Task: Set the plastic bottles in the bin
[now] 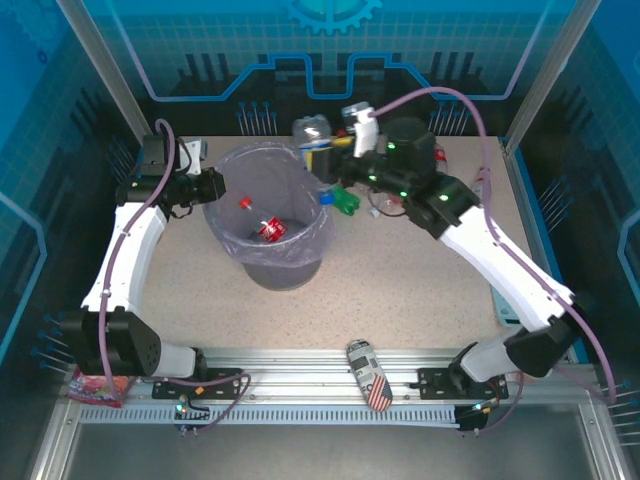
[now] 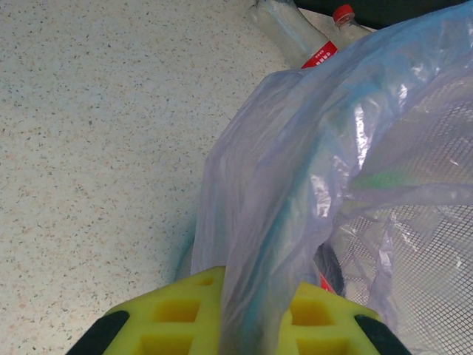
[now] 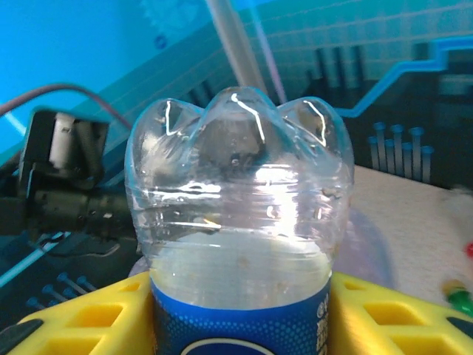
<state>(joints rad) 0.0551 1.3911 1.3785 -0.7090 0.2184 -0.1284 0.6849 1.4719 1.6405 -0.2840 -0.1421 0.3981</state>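
Observation:
The grey bin [image 1: 270,262] stands left of centre, lined with a pale-lilac bag [image 2: 295,170]. A red-labelled bottle [image 1: 272,230] lies inside it. My left gripper [image 1: 214,190] is at the bin's left rim, its yellow pads [image 2: 174,318] shut on a fold of the bag. My right gripper [image 3: 240,318] is part open around a clear bottle with a blue label [image 3: 240,214], held base outward behind the bin's far right rim [image 1: 312,133]. A green bottle [image 1: 346,203] lies on the table right of the bin. Two bottles, one red-labelled, lie behind the bin.
A flag-patterned can [image 1: 368,373] lies on the near rail between the arm bases. Small loose items [image 1: 385,205] sit beside the green bottle. A red packet [image 1: 95,385] lies by the left arm's base. The enclosure's back wall [image 1: 320,90] stands close behind the bin.

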